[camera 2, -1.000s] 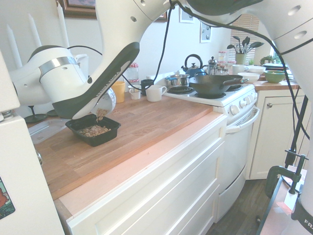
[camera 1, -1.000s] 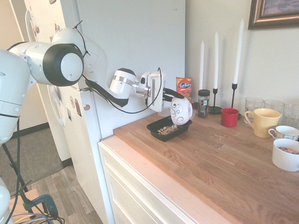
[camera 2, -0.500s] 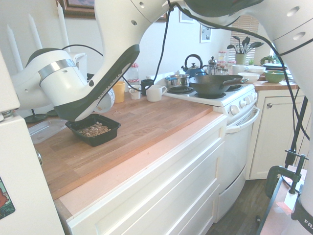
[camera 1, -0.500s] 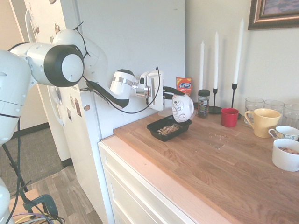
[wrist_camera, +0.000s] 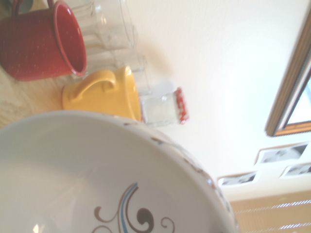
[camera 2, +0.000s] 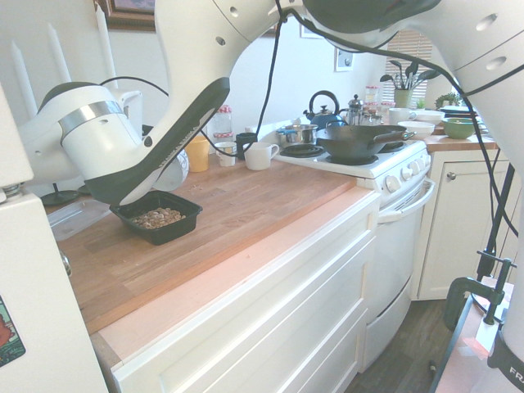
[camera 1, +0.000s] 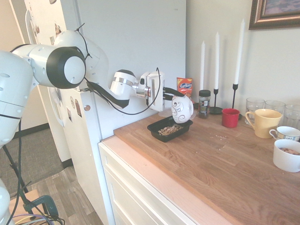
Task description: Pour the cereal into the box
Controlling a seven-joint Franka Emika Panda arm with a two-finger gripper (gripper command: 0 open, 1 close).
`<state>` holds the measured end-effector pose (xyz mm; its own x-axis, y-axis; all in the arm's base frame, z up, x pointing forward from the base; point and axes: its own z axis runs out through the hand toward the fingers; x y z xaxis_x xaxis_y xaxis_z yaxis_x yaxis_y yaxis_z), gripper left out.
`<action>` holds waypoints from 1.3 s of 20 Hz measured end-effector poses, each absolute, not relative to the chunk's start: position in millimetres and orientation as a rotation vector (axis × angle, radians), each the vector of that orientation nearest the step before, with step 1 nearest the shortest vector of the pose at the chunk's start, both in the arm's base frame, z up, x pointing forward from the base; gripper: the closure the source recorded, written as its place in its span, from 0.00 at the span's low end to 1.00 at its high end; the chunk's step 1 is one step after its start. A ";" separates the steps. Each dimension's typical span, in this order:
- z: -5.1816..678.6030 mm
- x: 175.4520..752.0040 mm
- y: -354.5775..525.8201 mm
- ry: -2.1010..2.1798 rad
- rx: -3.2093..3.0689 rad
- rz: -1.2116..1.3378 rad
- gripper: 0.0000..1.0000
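Filling the near end of the wooden counter (camera 1: 225, 154): white drawer fronts and a bare stretch of worktop with a few crumbs lying on it. Sitting further along, near the fridge side: the box (camera 1: 169, 128), a shallow black tray, flat on the counter, with the cereal (camera 1: 169, 129) lying inside it as a low heap of tan pieces, also showing in the second exterior view (camera 2: 158, 218). Hanging just above the far rim of the box: a white bowl (camera 1: 182, 108) with dark swirls, tipped on its side, mouth facing down toward the box and looking empty in the wrist view (wrist_camera: 97, 174). Gripping the bowl by its rim: the gripper (camera 1: 169, 95), pointing level, fingers clenched on the bowl. Standing beyond, toward the wall: an orange snack packet (camera 1: 184, 86), a dark-lidded jar (camera 1: 204, 103), three white candles (camera 1: 217, 61) in black holders, a red cup (camera 1: 230, 117), a yellow mug (camera 1: 264, 123), clear glasses (camera 1: 255, 104) and white cups (camera 1: 287, 155) at the right edge.
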<state>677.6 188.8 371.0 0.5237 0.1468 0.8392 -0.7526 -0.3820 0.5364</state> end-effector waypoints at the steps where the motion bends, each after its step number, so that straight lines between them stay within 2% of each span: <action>1: 374.8 678.8 188.2 -0.535 1.709 1.050 1.00; 7: 426.3 691.2 168.7 -0.731 1.857 0.959 1.00; 13: 479.8 699.9 130.5 -0.920 2.137 0.672 1.00; 18: 514.5 713.6 47.7 -1.088 2.374 0.433 1.00; 22: 510.2 719.8 -29.1 -1.241 2.533 0.241 1.00; 26: 478.0 725.7 -88.1 -1.400 2.669 0.048 1.00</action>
